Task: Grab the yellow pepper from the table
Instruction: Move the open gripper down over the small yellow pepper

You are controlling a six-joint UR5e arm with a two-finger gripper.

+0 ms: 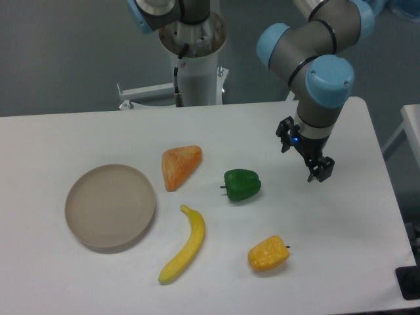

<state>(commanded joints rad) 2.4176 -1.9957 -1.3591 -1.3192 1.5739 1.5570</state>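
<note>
The yellow pepper (268,254) lies near on the table (341,262), right of the banana (184,245); left sits a bare plate (110,206); farther, green pepper (241,184) and orange wedge (180,165); the gripper (305,152) hangs spread, holding nothing.

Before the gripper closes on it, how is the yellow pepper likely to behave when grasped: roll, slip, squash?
The yellow pepper lies on its side on the table, stem pointing right, so a nudge could probably roll it. Its lumpy, rounded lobes may let flat fingers slide off-centre. It looks like a small moulded toy, so likely light and fairly stiff. The gripper hangs apart from it.
</note>
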